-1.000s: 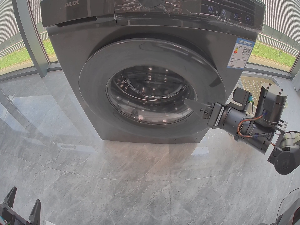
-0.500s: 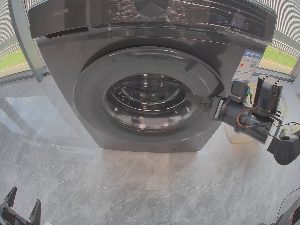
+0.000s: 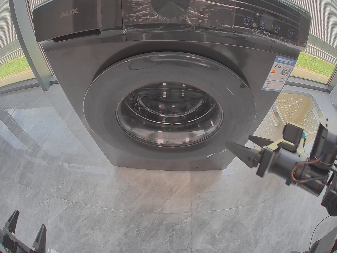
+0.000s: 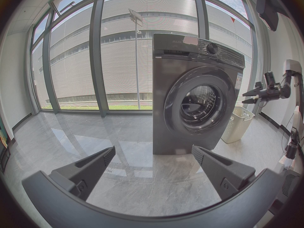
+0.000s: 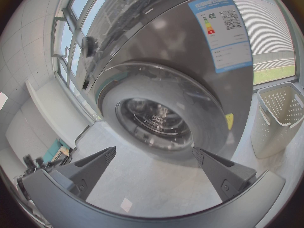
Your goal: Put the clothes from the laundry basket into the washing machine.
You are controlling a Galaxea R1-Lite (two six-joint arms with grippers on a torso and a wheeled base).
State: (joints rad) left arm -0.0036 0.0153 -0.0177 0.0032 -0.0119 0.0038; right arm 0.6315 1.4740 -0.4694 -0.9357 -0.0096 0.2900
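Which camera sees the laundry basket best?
The right wrist view: the laundry basket is big there, rim and holed walls plain. The left wrist view shows it whole but small. In the head view the washing machine and right arm hide part.

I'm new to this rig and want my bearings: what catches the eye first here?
The dark grey front-loading washing machine, its round glass door shut, stands straight ahead. Beside it, on the robot's right, stands a cream perforated plastic laundry basket, and the open right gripper hangs before the machine's lower right corner.
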